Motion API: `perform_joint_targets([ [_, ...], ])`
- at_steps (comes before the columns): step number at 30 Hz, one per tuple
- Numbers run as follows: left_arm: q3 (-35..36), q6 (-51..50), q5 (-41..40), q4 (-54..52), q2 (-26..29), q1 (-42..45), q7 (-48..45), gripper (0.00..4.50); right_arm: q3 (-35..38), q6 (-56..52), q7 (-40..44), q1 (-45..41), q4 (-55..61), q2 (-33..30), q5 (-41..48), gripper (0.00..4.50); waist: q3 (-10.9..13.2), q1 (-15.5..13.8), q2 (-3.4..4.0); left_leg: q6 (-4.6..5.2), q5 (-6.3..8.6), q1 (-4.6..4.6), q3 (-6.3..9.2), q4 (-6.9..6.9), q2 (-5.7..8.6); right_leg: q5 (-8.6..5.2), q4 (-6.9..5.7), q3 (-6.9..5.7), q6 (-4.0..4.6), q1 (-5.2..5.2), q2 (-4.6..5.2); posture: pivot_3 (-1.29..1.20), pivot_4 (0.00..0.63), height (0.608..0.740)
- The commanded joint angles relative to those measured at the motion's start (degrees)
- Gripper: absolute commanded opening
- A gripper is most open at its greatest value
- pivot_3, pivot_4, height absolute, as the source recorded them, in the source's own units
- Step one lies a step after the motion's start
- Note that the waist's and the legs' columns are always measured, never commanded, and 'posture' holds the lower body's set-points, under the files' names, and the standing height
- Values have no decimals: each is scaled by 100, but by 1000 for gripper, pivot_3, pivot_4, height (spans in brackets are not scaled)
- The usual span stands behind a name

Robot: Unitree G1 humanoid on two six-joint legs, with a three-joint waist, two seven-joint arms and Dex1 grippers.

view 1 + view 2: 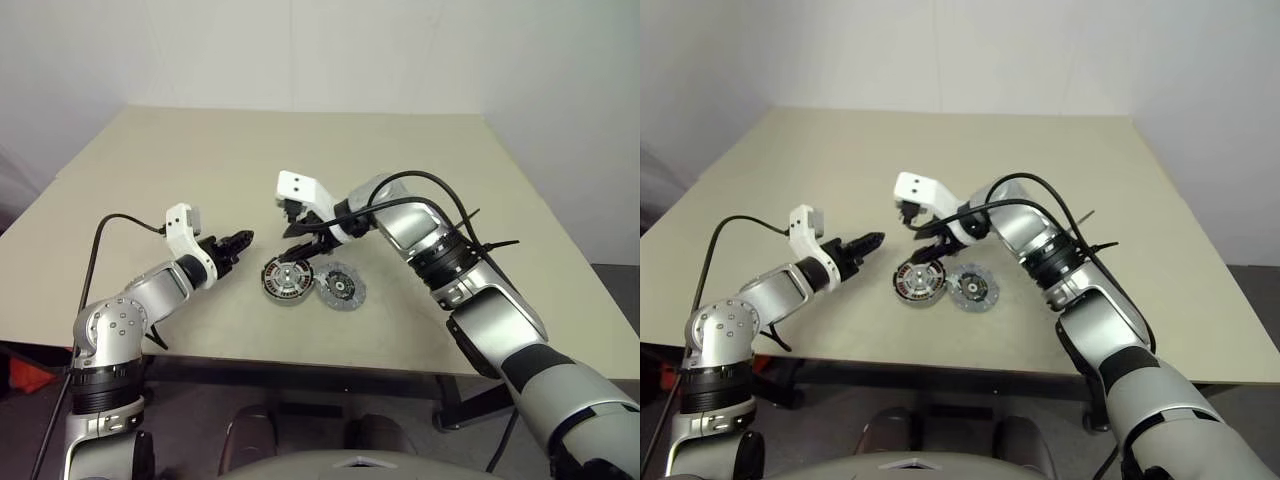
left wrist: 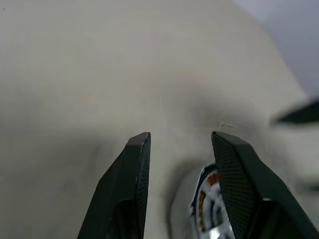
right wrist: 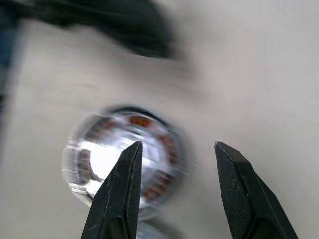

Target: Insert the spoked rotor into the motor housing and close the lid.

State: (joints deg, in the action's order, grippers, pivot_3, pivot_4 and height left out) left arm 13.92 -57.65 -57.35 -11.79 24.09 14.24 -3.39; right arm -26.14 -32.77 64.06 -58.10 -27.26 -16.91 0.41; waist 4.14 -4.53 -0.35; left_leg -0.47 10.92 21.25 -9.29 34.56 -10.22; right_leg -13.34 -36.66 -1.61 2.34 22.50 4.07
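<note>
Motor housing (image 1: 287, 281) lay flat on the beige table (image 1: 300, 160), near the front edge, copper windings ringed round a silver centre, face up. Whether the spoked rotor already sat inside could not be told from the blurred close views. Lid (image 1: 341, 286) lay flat just beside the housing on its right, grey disc with cut-outs round a central hole, rims close to touching or touching.

Right gripper (image 1: 297, 248) hung directly above the far edge of the housing, pointed down and to the left, black fingers (image 3: 119, 191) spread apart with nothing between them; housing seen blurred beneath those fingers in the right wrist view. Black cable looped over that forearm.

Left gripper (image 1: 238, 243) hovered near the housing on its left, clear of it, aimed toward it and slightly downward. Fingers (image 2: 130, 184) parted about halfway and empty, with part of the housing's rim seen past one of them in the left wrist view.
</note>
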Motion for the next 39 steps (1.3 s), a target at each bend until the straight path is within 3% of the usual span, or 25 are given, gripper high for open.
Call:
perform_joint_targets([
  [1,-198,-83,189,-326,412,-61,-579,2046,354,562,-393,75,-251,-241,-143,2611,0,-3,0,0,0,2,0,0,0,0,0,-1,0,0,0,0,0,740],
  [4,-308,-110,277,-384,719,-92,-1029,2046,532,715,-544,268,-269,-474,-167,1989,0,-4,0,0,0,9,-1,0,0,0,2,-1,1,5,0,0,0,740],
  [10,-208,-198,-54,-409,721,39,-1624,2046,848,706,-903,518,-180,-747,-194,30,1,10,2,0,0,10,-4,0,1,1,-2,-1,2,9,0,0,0,740],
  [16,-216,-271,-63,-423,721,22,-1836,2046,1000,603,-1148,967,6,-1147,-305,30,0,9,1,0,-1,8,-4,1,2,1,-2,-1,3,7,0,0,0,740],
  [27,-251,-337,87,-304,599,-100,-1816,2046,913,65,-792,2558,1110,-1998,-257,30,-3,-87,11,6,2,-27,-8,0,0,-1,3,1,1,-25,0,0,0,740],
  [39,-207,-424,212,-343,532,-206,-1748,2046,1404,-2026,-148,3367,2935,-2102,1052,30,-5,-87,11,32,18,-45,-7,0,1,-9,9,3,-12,-41,0,0,0,740],
])
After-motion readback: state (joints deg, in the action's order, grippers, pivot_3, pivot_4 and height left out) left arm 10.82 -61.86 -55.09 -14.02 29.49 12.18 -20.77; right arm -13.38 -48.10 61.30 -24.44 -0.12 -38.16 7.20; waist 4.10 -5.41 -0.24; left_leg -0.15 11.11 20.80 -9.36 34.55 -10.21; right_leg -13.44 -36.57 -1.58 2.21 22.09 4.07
